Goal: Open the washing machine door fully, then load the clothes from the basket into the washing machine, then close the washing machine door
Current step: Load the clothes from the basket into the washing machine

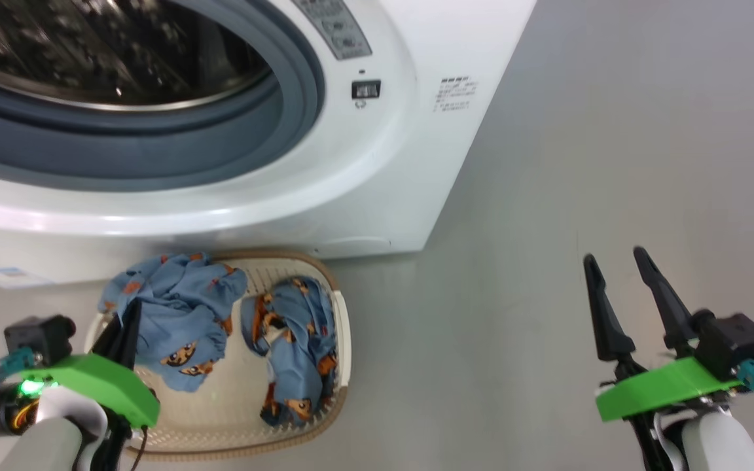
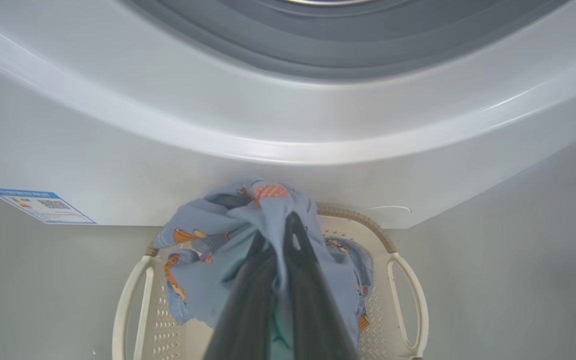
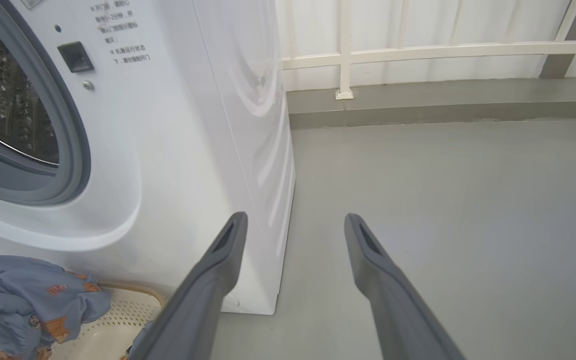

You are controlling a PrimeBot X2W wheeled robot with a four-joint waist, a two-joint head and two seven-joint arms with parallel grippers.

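Basket (image 1: 220,422): one, sitting on the grey floor (image 1: 612,131) right at the foot of the washing machine (image 1: 377,163), below its round opening. Two handles (image 2: 398,260) are showing in the left wrist view, one at each side. Long axis of the basket: cannot tell.

Contents: clothes (image 1: 180,314), blue with a bear print, lying as two bundles. The left bundle is bunching up around the fingers over the basket's left half, overlapping the rim. The right bundle (image 1: 295,347) is lying inside along the right wall, stretching lengthwise from the machine side toward the robot.

Machine: one. Its opening is facing the robot, with the grey gasket (image 1: 154,144) and steel drum (image 1: 89,52) showing. One blue label (image 2: 40,205) is sitting at the lower left corner.

Left gripper (image 2: 280,245): fingers are pressing together with the left bundle's fabric pinched between them, tips pointing toward the machine front.

Right gripper (image 1: 614,256): fingers are standing wide apart, holding nothing, hanging over bare floor well to the right of the basket, tips pointing away from the robot.
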